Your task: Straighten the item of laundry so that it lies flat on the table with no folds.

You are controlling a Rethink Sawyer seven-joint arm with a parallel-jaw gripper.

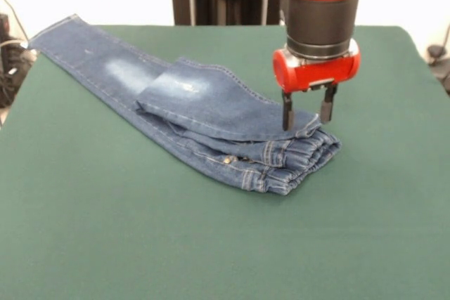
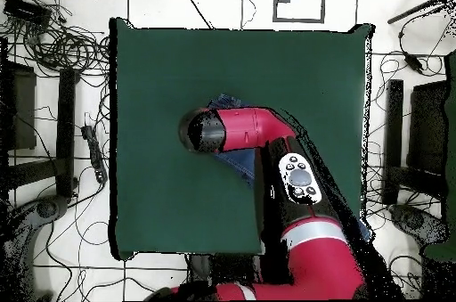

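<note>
Green cloth covers the whole counter point(image 1: 105, 244), and its near half lies bare in the front view. Past that bare stretch sits the item of laundry point(image 1: 211, 114), a small pair of blue jeans, about mid-counter and running off toward the far corner, where a leg end reaches the edge. It is far from flat: one leg is doubled back over the other, and the gathered waistband end is stacked in several layers. By my judgement the straightening has barely begun; the folded leg has to be drawn out and the waist end spread.

Right over that stacked end hangs the claw point(image 1: 307, 112), its two dark fingers apart, tips at or just above the top layer, with no cloth between them.

Beyond the counter stand the dark pedestal and a pale wall; from above, cables trail over a light floor around it.
</note>
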